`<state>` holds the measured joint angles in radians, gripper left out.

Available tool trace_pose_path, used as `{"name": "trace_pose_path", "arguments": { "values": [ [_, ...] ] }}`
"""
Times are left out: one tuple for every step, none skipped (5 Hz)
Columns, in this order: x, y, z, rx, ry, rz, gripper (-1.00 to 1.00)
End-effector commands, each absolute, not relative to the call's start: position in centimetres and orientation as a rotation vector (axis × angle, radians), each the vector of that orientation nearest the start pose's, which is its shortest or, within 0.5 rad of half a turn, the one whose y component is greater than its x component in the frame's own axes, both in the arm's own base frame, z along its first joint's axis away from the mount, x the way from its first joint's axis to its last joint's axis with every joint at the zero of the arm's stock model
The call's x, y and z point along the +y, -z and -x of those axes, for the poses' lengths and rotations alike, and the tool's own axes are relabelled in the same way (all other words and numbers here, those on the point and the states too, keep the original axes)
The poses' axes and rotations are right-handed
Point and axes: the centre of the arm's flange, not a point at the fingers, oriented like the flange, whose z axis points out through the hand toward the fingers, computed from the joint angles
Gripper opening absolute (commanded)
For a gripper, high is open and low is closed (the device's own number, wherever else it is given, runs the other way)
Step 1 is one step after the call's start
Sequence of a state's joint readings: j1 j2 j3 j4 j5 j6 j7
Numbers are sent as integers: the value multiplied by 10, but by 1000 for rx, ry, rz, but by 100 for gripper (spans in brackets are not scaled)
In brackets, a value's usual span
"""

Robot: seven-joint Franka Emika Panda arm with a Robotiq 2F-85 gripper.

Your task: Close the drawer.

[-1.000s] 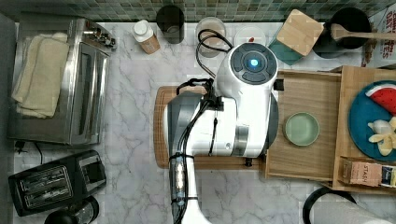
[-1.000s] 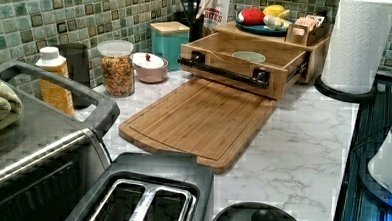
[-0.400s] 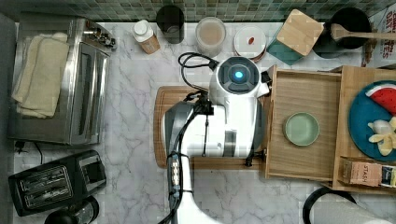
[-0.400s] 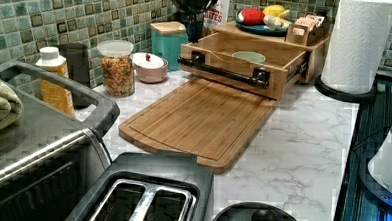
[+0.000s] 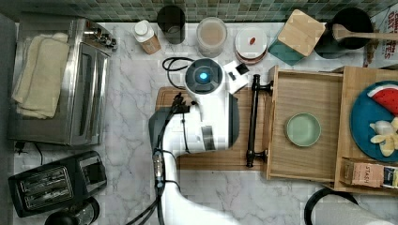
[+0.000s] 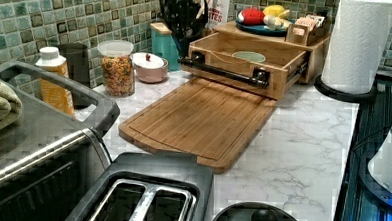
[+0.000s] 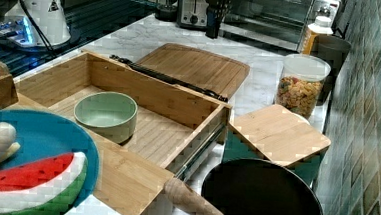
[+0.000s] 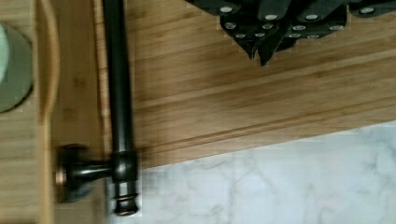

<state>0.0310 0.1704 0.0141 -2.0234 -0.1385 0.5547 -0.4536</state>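
Compared with a second ago, your arm (image 5: pixel 209 110) has pulled back toward the top view's left: it covered the drawer's front edge then, and now it sits over the cutting board (image 5: pixel 206 161), leaving the black bar handle (image 5: pixel 254 119) fully exposed. The drawer (image 5: pixel 305 93) itself has not moved; it stands pulled out from its wooden cabinet (image 5: pixel 363 77) at the top view's right, with a green bowl (image 5: pixel 303 129) on its floor. Its handle runs top to bottom in the top view, and the open front faces the top view's left, toward the board. In the wrist view you see the gripper (image 8: pixel 261 51) hanging above the board beside the handle (image 8: pixel 117 79), its fingertips drawn together with nothing between them.
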Motion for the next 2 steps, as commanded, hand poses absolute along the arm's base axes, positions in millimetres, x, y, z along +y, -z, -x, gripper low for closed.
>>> {"name": "trace_pose_path", "arguments": {
  "values": [
    [29,-339,-598,349,169,3285,-100],
    [6,-318,-599,322,128,3300,-100]
  ]
}}
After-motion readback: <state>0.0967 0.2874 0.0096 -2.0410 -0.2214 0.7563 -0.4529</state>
